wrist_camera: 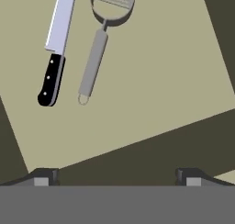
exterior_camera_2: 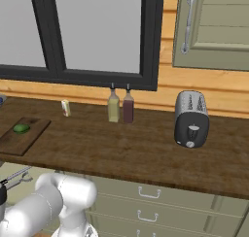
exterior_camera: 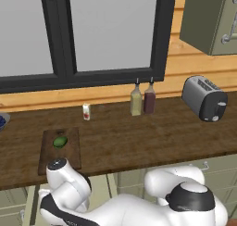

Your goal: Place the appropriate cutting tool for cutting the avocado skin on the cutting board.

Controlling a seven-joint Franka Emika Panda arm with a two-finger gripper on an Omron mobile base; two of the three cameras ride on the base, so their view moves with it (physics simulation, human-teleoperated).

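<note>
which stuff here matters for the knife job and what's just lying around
For the job: knife, avocado, cutting board, open gripper.
Lying about: peeler, toaster, two bottles, small carton.

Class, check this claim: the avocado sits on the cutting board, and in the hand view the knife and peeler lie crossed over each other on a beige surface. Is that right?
One detail is wrong. The hand view shows the knife and the peeler lying side by side, apart, not crossed, on the beige surface. The avocado does sit on the cutting board.
</note>
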